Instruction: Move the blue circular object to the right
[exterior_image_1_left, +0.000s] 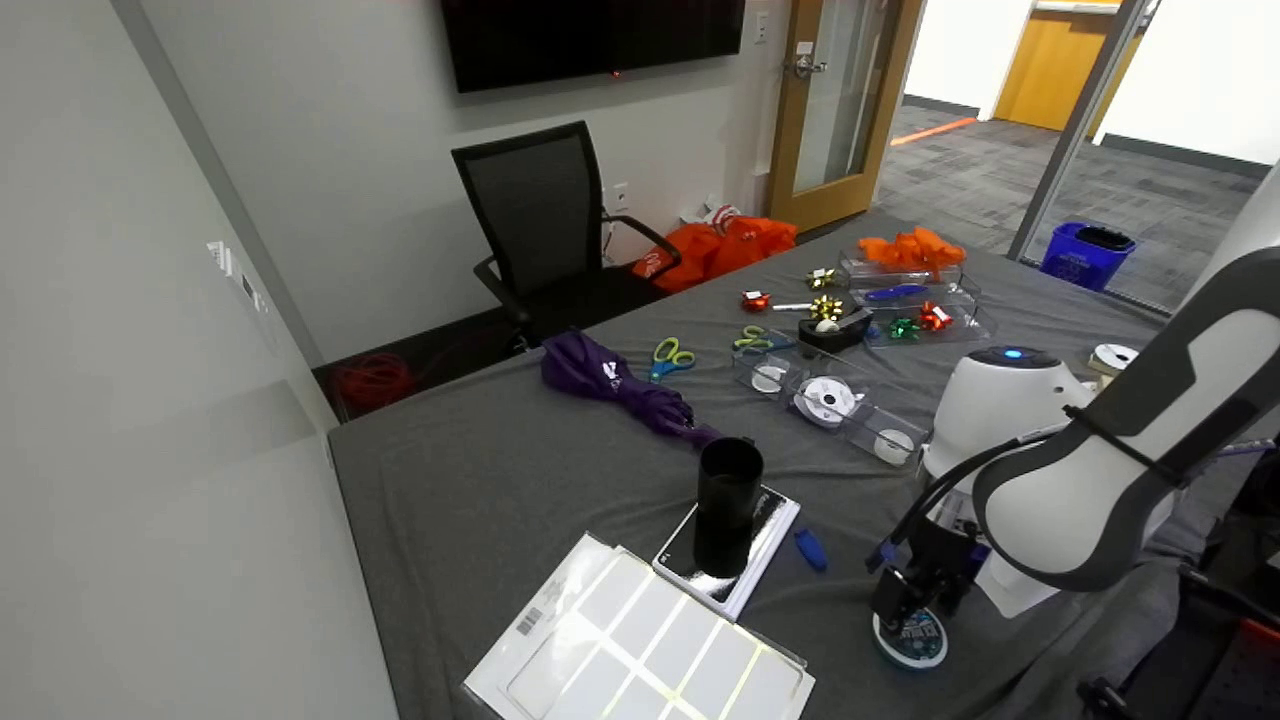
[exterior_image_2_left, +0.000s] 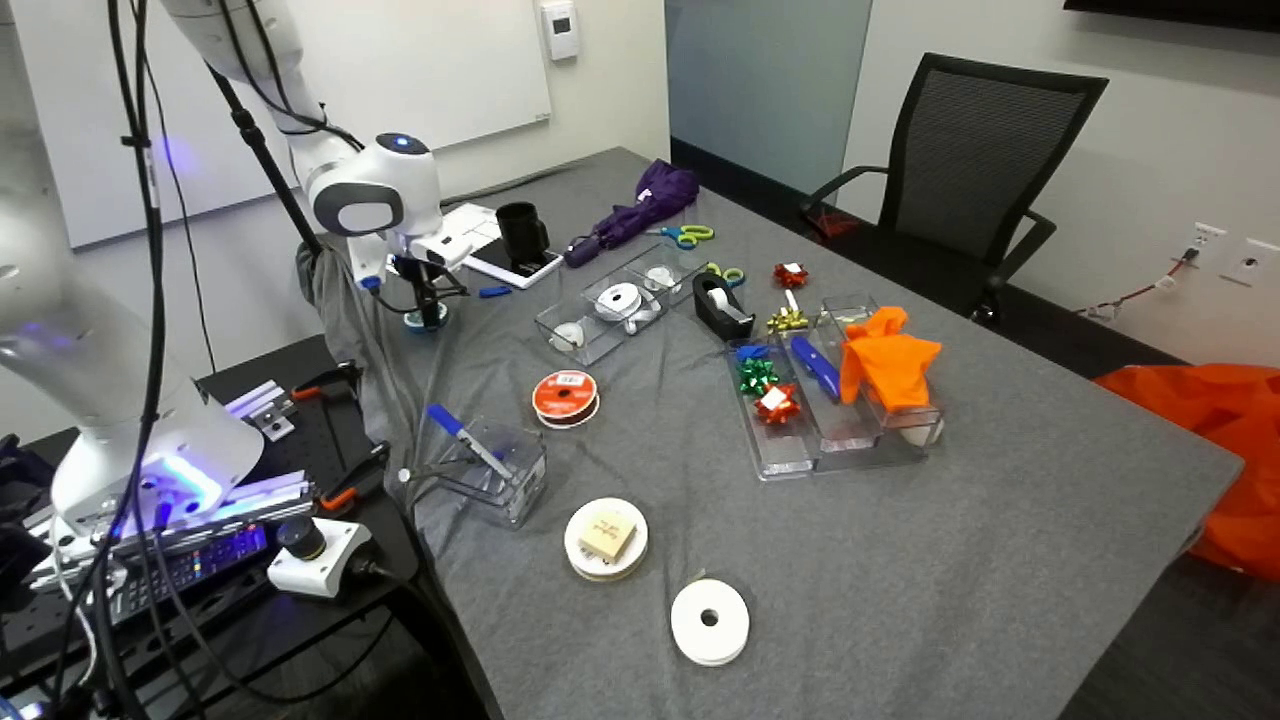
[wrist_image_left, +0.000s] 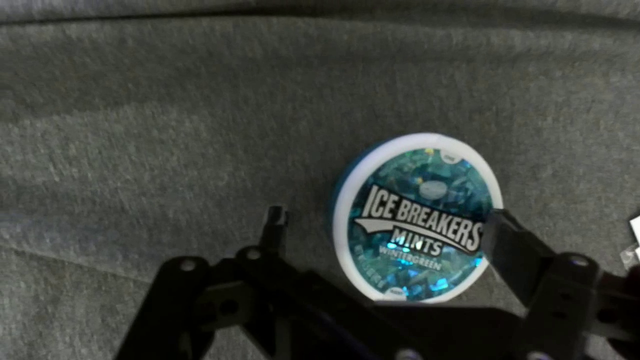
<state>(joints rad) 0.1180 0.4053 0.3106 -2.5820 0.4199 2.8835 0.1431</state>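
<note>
The round blue mint tin (wrist_image_left: 417, 200) says "ICE BREAKERS MINTS WINTERGREEN." It sits on the wrinkly gray tablecloth (wrist_image_left: 150, 160), under the claw (wrist_image_left: 390, 218). In the wrist view its fingers (wrist_image_left: 522, 255) are spread apart, one tip hiding a bit of the tin's rim. A black mesh chair (exterior_image_1_left: 545, 220) is by the table (exterior_image_2_left: 1000, 560), and a black screen (exterior_image_1_left: 600, 40) hangs on the wall (exterior_image_1_left: 330, 180).

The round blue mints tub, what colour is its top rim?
The mints tub has a white rim; the wrist view shows it best.
</note>
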